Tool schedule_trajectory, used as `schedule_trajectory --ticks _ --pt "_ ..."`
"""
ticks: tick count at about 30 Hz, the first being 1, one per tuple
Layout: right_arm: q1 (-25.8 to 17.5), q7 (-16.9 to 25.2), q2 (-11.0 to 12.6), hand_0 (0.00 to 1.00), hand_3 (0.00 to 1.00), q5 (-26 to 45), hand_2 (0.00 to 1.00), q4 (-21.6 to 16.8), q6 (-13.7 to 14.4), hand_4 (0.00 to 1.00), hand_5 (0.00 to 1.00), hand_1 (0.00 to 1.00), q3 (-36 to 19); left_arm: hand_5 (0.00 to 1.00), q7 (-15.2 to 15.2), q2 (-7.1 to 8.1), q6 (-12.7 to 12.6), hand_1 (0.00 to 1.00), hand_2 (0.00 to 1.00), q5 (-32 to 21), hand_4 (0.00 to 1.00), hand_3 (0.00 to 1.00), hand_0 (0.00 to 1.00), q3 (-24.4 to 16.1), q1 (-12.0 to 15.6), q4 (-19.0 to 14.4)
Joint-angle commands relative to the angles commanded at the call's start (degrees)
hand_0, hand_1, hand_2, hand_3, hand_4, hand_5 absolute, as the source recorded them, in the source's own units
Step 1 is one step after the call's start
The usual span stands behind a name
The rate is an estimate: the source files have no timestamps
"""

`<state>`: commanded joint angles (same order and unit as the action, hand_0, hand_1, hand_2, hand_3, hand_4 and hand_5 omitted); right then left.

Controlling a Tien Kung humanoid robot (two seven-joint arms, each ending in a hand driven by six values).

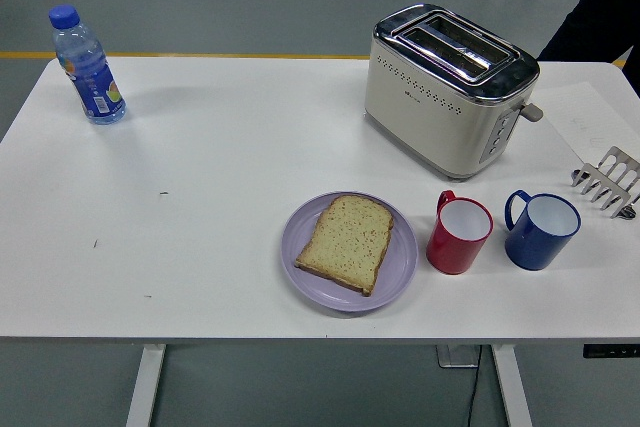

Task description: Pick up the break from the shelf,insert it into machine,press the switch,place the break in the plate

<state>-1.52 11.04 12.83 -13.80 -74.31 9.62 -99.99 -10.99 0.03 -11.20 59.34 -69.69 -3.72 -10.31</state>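
Neither hand is in view, so their state cannot be told. The bread slice lies flat on the purple plate, lower centre of frame. Judged light, soft, crumbly; grip gently by opposite crust edges.

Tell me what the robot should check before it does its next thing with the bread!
1. Bread lying flat on the purple plate: ok.
2. Toaster slots free of bread: ok, as far as the view shows.
3. Metal rack holding no bread: ok.
4. Red mug and blue mug upright, apart from the plate: ok.
5. Robot hands in view: not ok, neither shows.
6. Toaster lever position: cannot tell.
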Motion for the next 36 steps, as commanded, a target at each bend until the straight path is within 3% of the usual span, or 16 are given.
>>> schedule_trajectory --ticks 36 --pt "0.27 0.01 -0.02 0.717 0.644 0.07 0.703 0.36 0.06 0.484 0.268 0.680 0.32 0.933 -0.14 -0.03 -0.07 0.611 0.724 0.04 0.523 0.686 0.696 -0.06 -0.10 0.00"
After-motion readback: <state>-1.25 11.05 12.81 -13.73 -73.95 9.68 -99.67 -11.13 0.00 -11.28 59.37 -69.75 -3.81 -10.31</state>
